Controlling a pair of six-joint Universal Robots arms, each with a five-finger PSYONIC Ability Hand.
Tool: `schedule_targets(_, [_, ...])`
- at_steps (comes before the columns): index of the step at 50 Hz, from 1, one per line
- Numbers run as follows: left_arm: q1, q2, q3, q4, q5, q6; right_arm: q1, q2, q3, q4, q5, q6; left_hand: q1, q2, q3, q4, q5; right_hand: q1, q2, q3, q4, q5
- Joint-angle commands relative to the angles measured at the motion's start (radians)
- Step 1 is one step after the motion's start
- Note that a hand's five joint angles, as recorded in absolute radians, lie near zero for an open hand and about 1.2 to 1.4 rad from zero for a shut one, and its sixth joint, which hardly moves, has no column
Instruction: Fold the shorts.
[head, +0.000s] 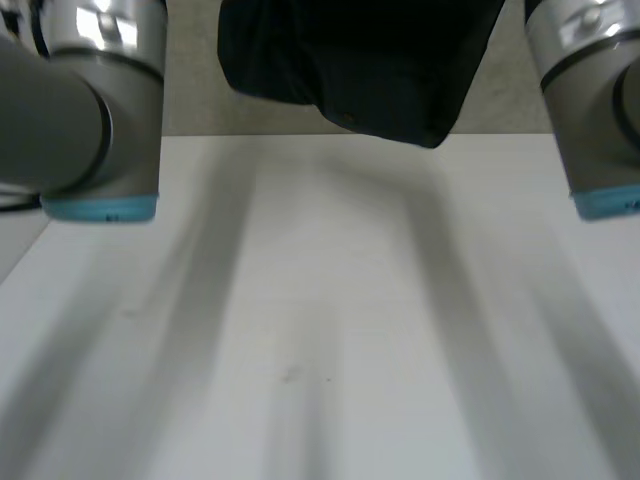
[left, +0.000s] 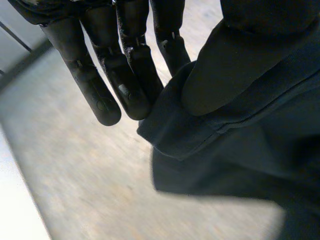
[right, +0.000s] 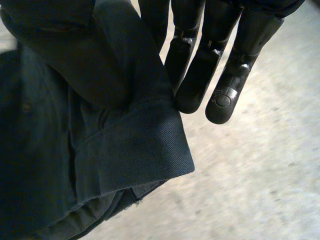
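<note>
The dark shorts (head: 360, 70) hang in the air above the far edge of the white table (head: 320, 330), stretched between my two arms. In the left wrist view my left hand (left: 107, 92) pinches a hemmed edge of the shorts (left: 235, 155) between its thumb (left: 225, 70) and an inner finger; the other fingers stay straight beside the cloth. In the right wrist view my right hand (right: 225, 85) holds a hemmed corner of the shorts (right: 135, 150) the same way, with the thumb (right: 60, 55) pressed on the cloth.
My left arm (head: 90, 110) and right arm (head: 590, 100) reach forward over the table's two sides. Beige floor (head: 190, 90) lies beyond the table's far edge, under the hanging cloth.
</note>
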Motion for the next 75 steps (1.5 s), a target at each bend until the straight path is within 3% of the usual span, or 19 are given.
schedule_targets(1, [0.029, -0.017, -0.195, -0.104, -0.004, -0.110, 0.009, 0.059, 0.127, 0.057, -0.011, -0.005, 0.265, 0.198, 0.201, 0.196, 0.227, 0.417, 0.230, 0.198, 0.205, 0.247])
schedule_targets(11, [0.032, -0.179, -0.356, -0.286, -0.078, -0.206, 0.058, 0.323, 0.201, 0.253, -0.018, -0.060, 0.265, 0.198, 0.201, 0.196, 0.227, 0.417, 0.230, 0.198, 0.205, 0.247])
schedule_targets(17, [0.038, -0.159, -0.411, -0.340, -0.100, -0.206, 0.063, 0.311, 0.216, 0.332, -0.012, -0.060, 0.265, 0.198, 0.201, 0.196, 0.227, 0.417, 0.230, 0.198, 0.205, 0.247])
schedule_targets(28, [0.046, 0.155, -0.497, -0.448, -0.100, -0.203, 0.061, 0.093, 0.294, 0.413, -0.006, -0.048, 0.265, 0.198, 0.201, 0.196, 0.227, 0.417, 0.230, 0.198, 0.205, 0.247])
schedule_targets(37, [0.046, 0.492, -0.539, -0.547, -0.086, -0.200, 0.017, -0.241, 0.241, 0.599, -0.006, -0.046, 0.265, 0.198, 0.201, 0.196, 0.227, 0.417, 0.230, 0.198, 0.205, 0.247])
schedule_targets(44, [0.047, 0.542, -0.528, -0.547, -0.086, -0.196, -0.002, -0.254, 0.163, 0.672, -0.006, -0.046, 0.265, 0.198, 0.201, 0.196, 0.227, 0.417, 0.230, 0.198, 0.205, 0.247])
schedule_targets(48, [0.046, 0.496, -0.531, -0.543, -0.086, -0.196, 0.000, -0.202, 0.161, 0.712, -0.006, -0.051, 0.265, 0.198, 0.201, 0.196, 0.227, 0.417, 0.230, 0.198, 0.205, 0.247])
schedule_targets(52, [0.044, 0.317, -0.510, -0.544, -0.086, -0.193, 0.000, -0.035, 0.159, 0.734, -0.002, -0.055, 0.265, 0.198, 0.201, 0.196, 0.227, 0.417, 0.230, 0.198, 0.205, 0.247])
schedule_targets(62, [0.035, -0.121, -0.291, -0.543, -0.089, -0.162, 0.012, 0.206, 0.109, 0.708, 0.078, -0.074, 0.265, 0.198, 0.201, 0.196, 0.227, 0.417, 0.230, 0.198, 0.205, 0.247])
schedule_targets(67, [0.041, -0.265, -0.023, -0.531, -0.098, -0.043, 0.014, 0.306, -0.078, 0.576, 0.126, -0.077, 0.265, 0.198, 0.201, 0.196, 0.227, 0.417, 0.230, 0.198, 0.205, 0.247])
schedule_targets(70, [0.047, -0.271, 0.094, -0.500, -0.096, 0.026, 0.014, 0.331, -0.182, 0.492, 0.127, -0.094, 0.265, 0.198, 0.201, 0.196, 0.227, 0.417, 0.230, 0.198, 0.205, 0.247])
schedule_targets(74, [0.046, -0.268, 0.233, -0.342, -0.095, 0.091, 0.014, 0.345, -0.314, 0.319, 0.123, -0.135, 0.265, 0.198, 0.201, 0.196, 0.227, 0.417, 0.230, 0.198, 0.205, 0.247])
schedule_targets(75, [0.044, -0.261, 0.251, -0.245, -0.092, 0.099, 0.015, 0.331, -0.343, 0.238, 0.121, -0.138, 0.265, 0.198, 0.201, 0.196, 0.227, 0.417, 0.230, 0.198, 0.205, 0.247])
